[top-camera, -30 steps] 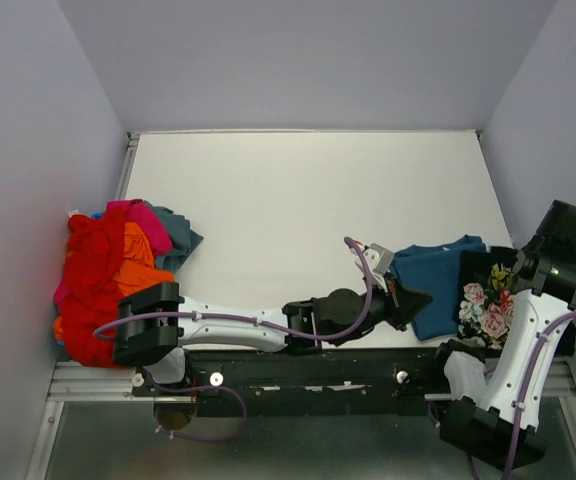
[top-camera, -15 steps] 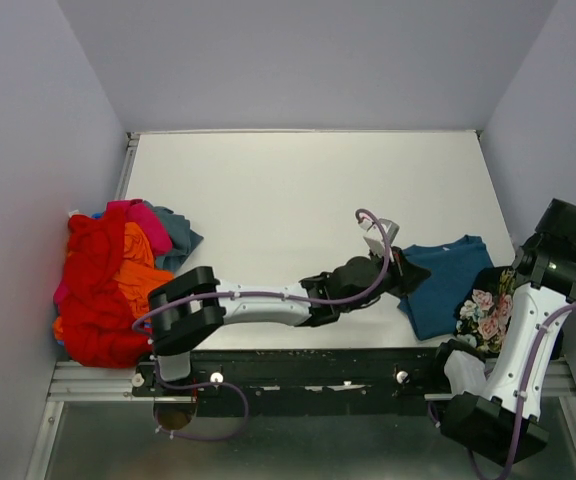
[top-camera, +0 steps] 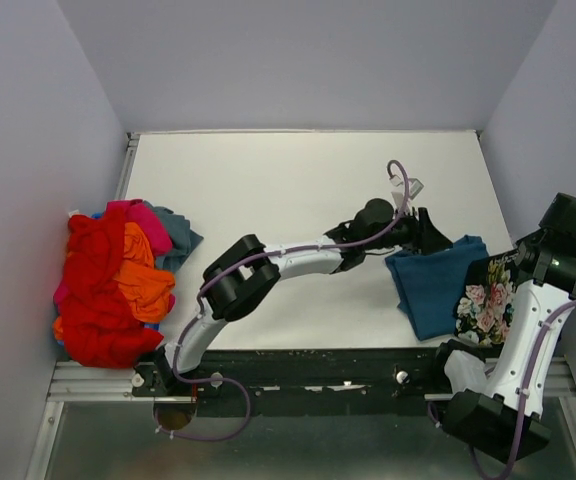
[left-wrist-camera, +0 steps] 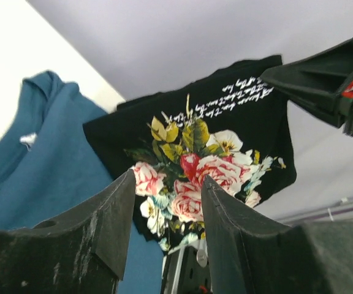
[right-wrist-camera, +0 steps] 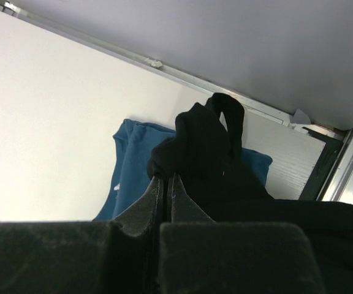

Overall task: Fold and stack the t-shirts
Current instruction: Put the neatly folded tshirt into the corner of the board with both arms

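Note:
A teal-blue t-shirt (top-camera: 431,285) lies folded on the table at the right, also visible in the left wrist view (left-wrist-camera: 38,168) and the right wrist view (right-wrist-camera: 129,160). My left gripper (top-camera: 436,234) hovers at its far edge, jaws open, nothing between them (left-wrist-camera: 167,184). The black rose-print t-shirt (top-camera: 486,302) hangs beside the teal one, its print facing the left wrist camera (left-wrist-camera: 204,153). My right gripper (top-camera: 524,262) is shut on its top edge (right-wrist-camera: 165,179). The other t-shirts (top-camera: 113,280), red, orange, pink and grey-blue, are heaped at the table's left edge.
The white table (top-camera: 288,200) is walled on three sides by lilac panels. A black rail (top-camera: 308,365) with the arm bases runs along the near edge. The left arm (top-camera: 298,258) stretches diagonally across the table's near middle.
My left gripper has opened, swinging from the near edge toward the far right. The teal shirt still lies on the table. The right gripper keeps hold of the black shirt.

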